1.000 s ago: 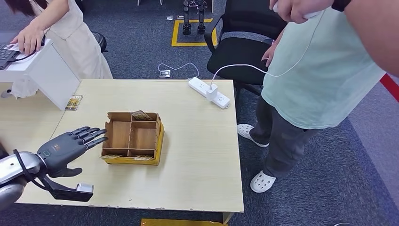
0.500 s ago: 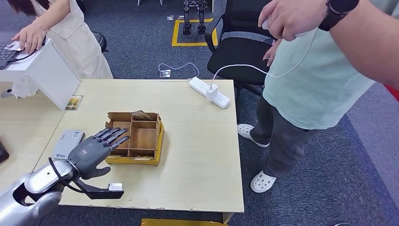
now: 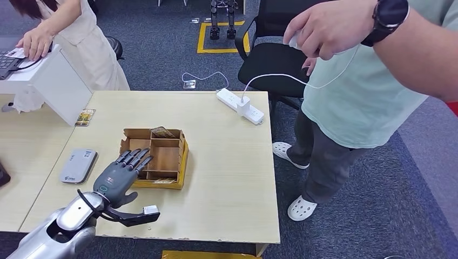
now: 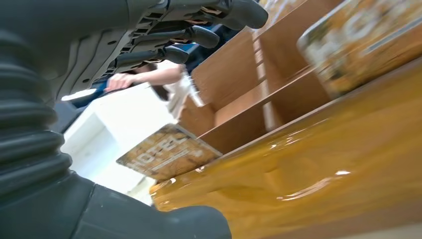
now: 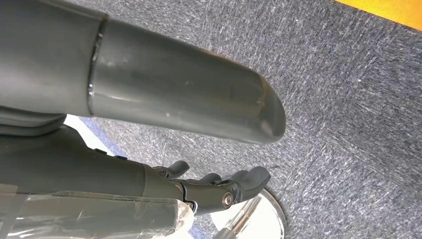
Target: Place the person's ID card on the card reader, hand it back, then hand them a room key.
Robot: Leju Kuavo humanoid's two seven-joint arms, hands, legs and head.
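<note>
The room key cards [image 4: 166, 152] stand on edge in the compartments of a cardboard tray [image 3: 162, 156]. One, printed "HOTEL" in worn brown and gold, leans in a slot at the tray's near wall, just below and ahead of the left hand's fingers [image 4: 199, 35]; a 2nd card [image 3: 161, 131] leans at the far wall, beyond the fingertips.

The left hand [image 3: 120, 175] hovers over the near-left corner of the tray, its fingers stretched out and apart, holding nothing. In the left wrist view they sit above the dividers, not touching any card.

Risks, as a judgement: the cards are thin and lie close against the cardboard walls, so broad fingers could press on a divider instead of a card, shove the light tray across the table [image 3: 227, 162], or lift 2 cards at once. A glossy card could also slip from a shallow pinch.

The grey card reader [image 3: 78, 165] lies flat to the outer side of the fingers, well apart from the tray; no ID card can be made out on it.

The right hand [image 5: 219, 186] hangs over the carpet, fingers stretched out open with nothing in them. A person [image 3: 367, 81] stands beyond the table's far-right corner.
</note>
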